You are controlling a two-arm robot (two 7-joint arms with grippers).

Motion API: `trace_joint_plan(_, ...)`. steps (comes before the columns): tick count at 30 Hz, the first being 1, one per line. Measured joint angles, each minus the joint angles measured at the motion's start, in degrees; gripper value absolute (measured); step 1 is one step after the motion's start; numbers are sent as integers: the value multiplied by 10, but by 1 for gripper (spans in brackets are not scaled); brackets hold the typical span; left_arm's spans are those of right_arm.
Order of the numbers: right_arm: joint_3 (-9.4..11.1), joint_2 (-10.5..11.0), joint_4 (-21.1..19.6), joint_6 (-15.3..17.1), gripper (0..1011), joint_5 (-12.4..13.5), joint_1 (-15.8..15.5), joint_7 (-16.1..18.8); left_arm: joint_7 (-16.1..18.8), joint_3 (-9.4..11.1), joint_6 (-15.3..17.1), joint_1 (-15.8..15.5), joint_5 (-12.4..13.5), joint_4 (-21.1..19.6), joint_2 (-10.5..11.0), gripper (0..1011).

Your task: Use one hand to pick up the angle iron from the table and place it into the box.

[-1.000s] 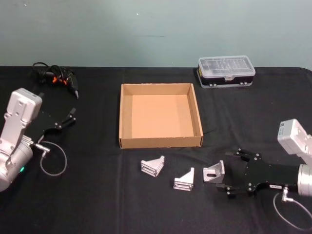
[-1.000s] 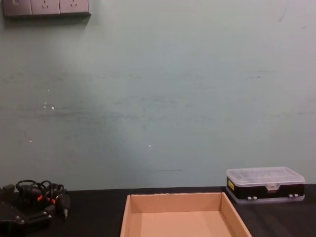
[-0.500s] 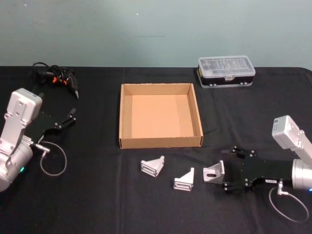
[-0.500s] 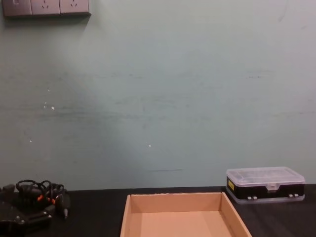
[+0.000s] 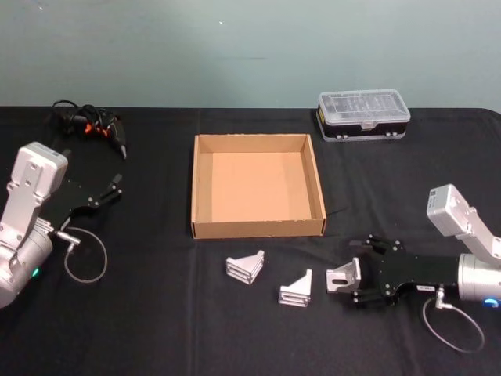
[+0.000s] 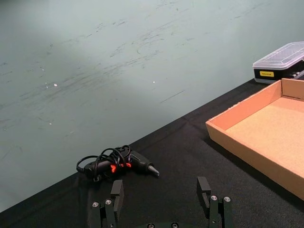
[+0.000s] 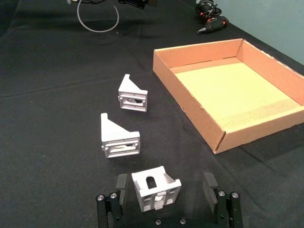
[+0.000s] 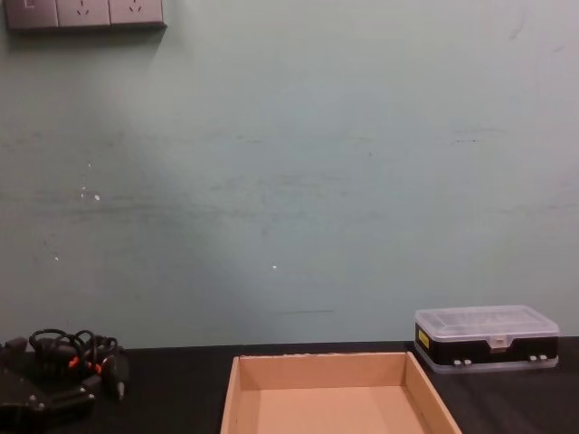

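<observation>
Three silver angle irons lie on the black table (image 5: 156,329) in front of the tan box (image 5: 258,229): a left one (image 5: 246,267), a middle one (image 5: 297,288) and a right one (image 5: 343,276). My right gripper (image 5: 362,270) is open, low over the table, with one finger on each side of the right angle iron (image 7: 154,183). The right wrist view shows that gripper (image 7: 165,186) straddling the piece, with gaps on both sides. The box (image 7: 187,102) holds nothing. My left gripper (image 5: 109,190) rests open at the far left, also seen in the left wrist view (image 6: 160,189).
A black case with a clear lid (image 5: 363,114) stands behind the box at the back right. A black corded tool with orange marks (image 5: 94,128) lies at the back left. A grey cable loop hangs off each arm.
My right gripper has slid left along the table, and its open fingers now bracket the right angle iron. The left arm has stayed put.
</observation>
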Motion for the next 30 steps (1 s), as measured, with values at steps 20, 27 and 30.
trace_joint_plan(20,-8,-16,28,-16,984,2,17,9,0,0,0,0,0,0,0,1011)
trace_joint_plan(27,-8,-16,28,-16,812,2,17,8,0,0,0,0,0,0,0,1011)
trace_joint_plan(30,-8,-15,27,-15,736,2,17,8,0,0,0,0,0,0,0,1011)
